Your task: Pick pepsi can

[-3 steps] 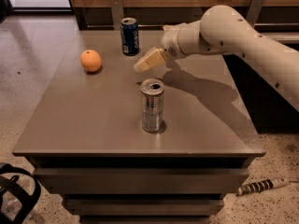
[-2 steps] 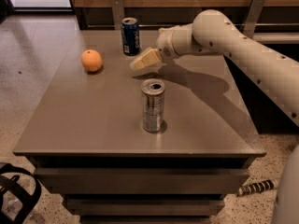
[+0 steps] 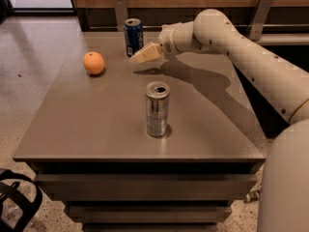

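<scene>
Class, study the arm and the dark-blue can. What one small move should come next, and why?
Probably a short reach toward the small dark-blue drink can with a silver top at the far edge of the grey table. The cream two-finger gripper hovers just beside its lower right, not yet around it. The taller silver-grey can and round orange stand well away.

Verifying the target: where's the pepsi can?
Camera view: the pepsi can stands at the table's far edge, right of the orange, with the end effector close on its right.
</scene>
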`<state>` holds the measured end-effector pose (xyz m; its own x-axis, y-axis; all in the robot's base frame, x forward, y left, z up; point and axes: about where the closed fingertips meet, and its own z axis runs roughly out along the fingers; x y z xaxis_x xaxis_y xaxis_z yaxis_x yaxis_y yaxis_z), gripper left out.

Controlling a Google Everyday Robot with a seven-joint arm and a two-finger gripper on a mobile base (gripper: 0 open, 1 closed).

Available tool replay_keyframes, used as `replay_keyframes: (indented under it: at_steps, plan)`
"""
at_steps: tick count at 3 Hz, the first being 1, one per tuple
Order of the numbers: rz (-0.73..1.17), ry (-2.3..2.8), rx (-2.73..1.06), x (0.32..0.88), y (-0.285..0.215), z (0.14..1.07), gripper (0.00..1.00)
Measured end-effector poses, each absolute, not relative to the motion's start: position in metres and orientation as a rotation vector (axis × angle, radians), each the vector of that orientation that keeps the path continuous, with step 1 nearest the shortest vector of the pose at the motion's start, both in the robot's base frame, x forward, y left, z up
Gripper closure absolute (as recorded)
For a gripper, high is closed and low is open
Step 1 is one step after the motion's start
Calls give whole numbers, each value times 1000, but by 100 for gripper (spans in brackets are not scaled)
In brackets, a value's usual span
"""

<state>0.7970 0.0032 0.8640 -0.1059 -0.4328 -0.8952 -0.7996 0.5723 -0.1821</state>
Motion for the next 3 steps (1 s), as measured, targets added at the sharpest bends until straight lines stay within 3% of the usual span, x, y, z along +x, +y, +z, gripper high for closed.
replay_keyframes:
  at_steps: [3]
  plan:
    - [521,1677,-1051,815,58,863,0]
